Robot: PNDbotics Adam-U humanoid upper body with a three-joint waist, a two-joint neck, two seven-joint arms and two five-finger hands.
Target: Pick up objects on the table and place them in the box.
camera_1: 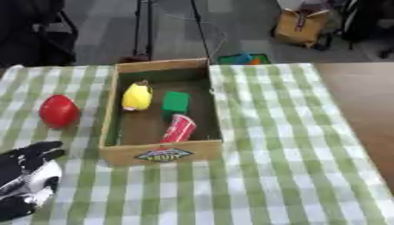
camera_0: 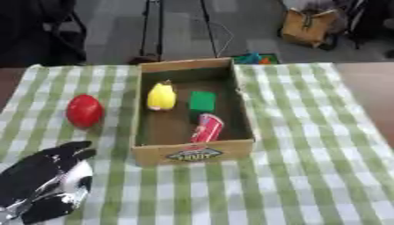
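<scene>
- Three items already held in the open cardboard box (camera_0: 192, 151): yellow rounded object (camera_0: 162, 96), green block (camera_0: 203, 101), red can (camera_0: 206, 128).
- Red round object (camera_0: 84, 110) left on the checked-cloth counter (camera_0: 308, 176), beside the box.
- Left hand (camera_0: 46, 180) seen relaxed, empty, at lower left.

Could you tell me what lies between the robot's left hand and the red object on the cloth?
Only bare checked cloth: the left eye view shows nothing between the left hand and the red object.
</scene>
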